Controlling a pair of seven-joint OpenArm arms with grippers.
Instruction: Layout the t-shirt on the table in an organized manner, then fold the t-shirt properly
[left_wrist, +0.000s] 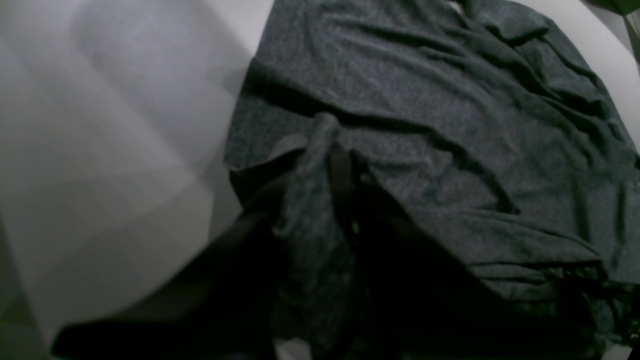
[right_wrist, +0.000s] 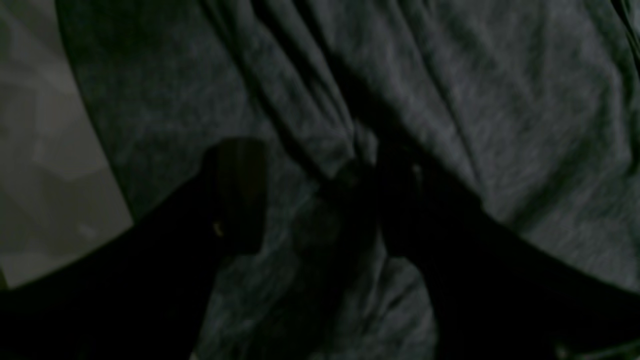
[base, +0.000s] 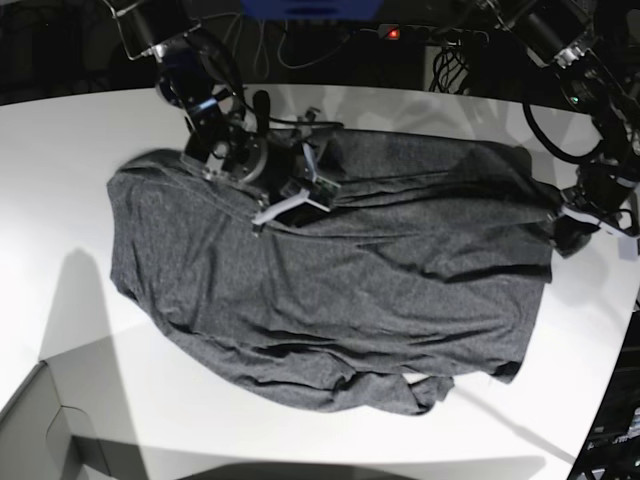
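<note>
grey t-shirt (base: 330, 300) spread wrinkled on white table (base: 60, 180), left gripper (left_wrist: 320, 165) clamped on its right edge, right gripper (right_wrist: 315, 195) fingers apart over far-left cloth

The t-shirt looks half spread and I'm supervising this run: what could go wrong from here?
1. The left gripper is shut on a bunched fold of the t-shirt; pulling may drag the cloth rather than flatten it.
2. The right gripper stands open over wrinkles and might pinch two layers.
3. The hem curls under near the table front.
</note>
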